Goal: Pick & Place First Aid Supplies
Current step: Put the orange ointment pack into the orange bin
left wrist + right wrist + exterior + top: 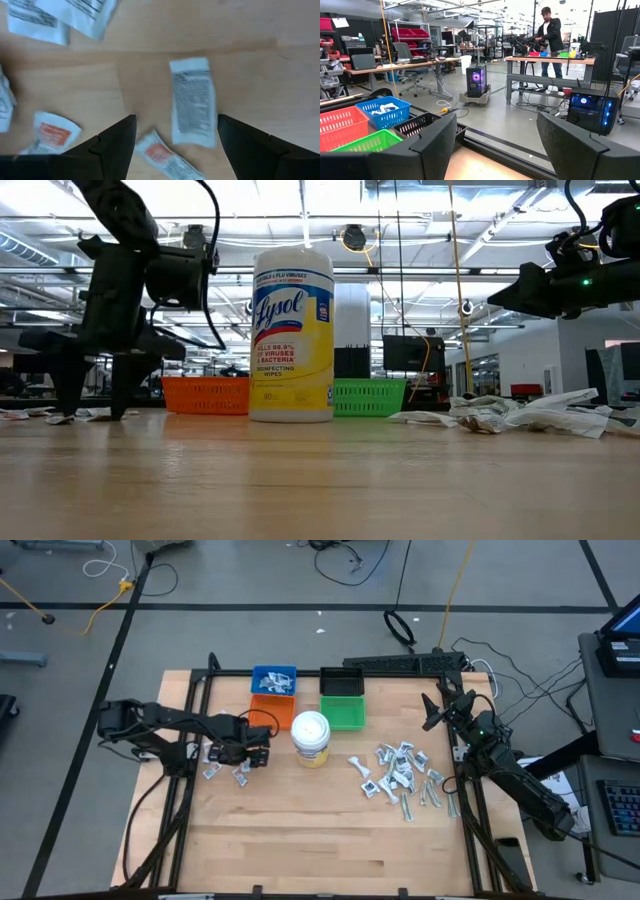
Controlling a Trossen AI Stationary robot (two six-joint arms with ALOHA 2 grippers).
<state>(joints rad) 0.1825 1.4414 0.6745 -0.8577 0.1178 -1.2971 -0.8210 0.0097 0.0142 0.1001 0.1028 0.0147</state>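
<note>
Packets (400, 775) lie in a loose pile at right-centre of the high view, w/ a smaller group (226, 771) at left-centre under the left gripper (243, 754). Long axes in the right pile run every which way; a few strips at its lower edge point toward the bottom of frame. Left gripper hangs over the small group, fingers apart, nothing between them. Right gripper (436, 710) sits upper right near the table's (320, 840) back-right corner, well apart from the pile, fingers spread, empty. Blue bin (274, 680), black bin (342, 682), orange bin (268, 716), green bin (343, 712) cluster at upper centre; wipes jar (311, 737) stands just below them. Lower half of the table is bare wood, plenty of room.

Low view: left gripper at left of frame, fingertips down near the tabletop, flat packets beside them at far left. Jar upright at centre, orange and green bins behind it. Right pile is a low crumpled heap at right; right arm is high above it at upper right.

Left wrist view: one grey-printed packet (192, 102) lies flat between the two open fingers (112, 145), long axis running top to bottom of frame, not touched. Orange-marked packets (52, 132) at lower left, one angled diagonally; more white ones at upper left.

Right wrist view: fingers (435, 140) wide apart, holding nothing; bins at lower left, table edge below, a person (547, 37) standing far off in the room.
</note>
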